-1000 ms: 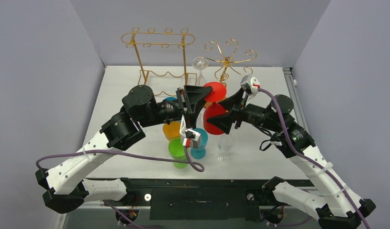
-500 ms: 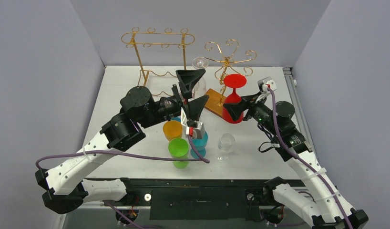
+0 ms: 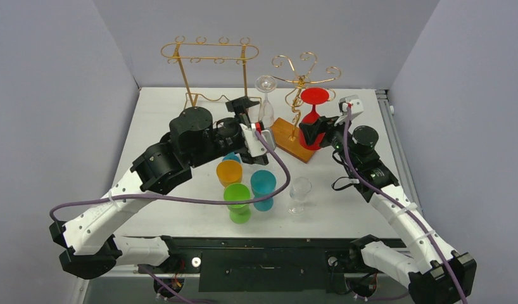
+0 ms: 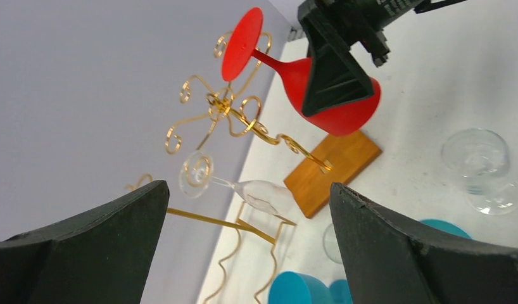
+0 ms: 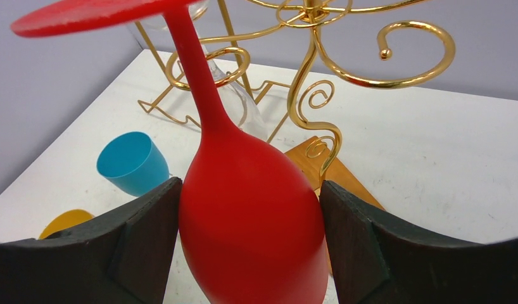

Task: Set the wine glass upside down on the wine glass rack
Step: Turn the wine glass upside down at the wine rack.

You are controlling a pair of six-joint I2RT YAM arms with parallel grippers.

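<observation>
Inverted red wine glass [image 5: 244, 209] clamped in right tool [image 3: 315, 132], just beside gold rack [image 3: 301, 79] at far tabletop [image 3: 156, 117], left tool [image 4: 245, 209] apart

No writing, label, brand mark, number or sign can be read in any of the three views
</observation>
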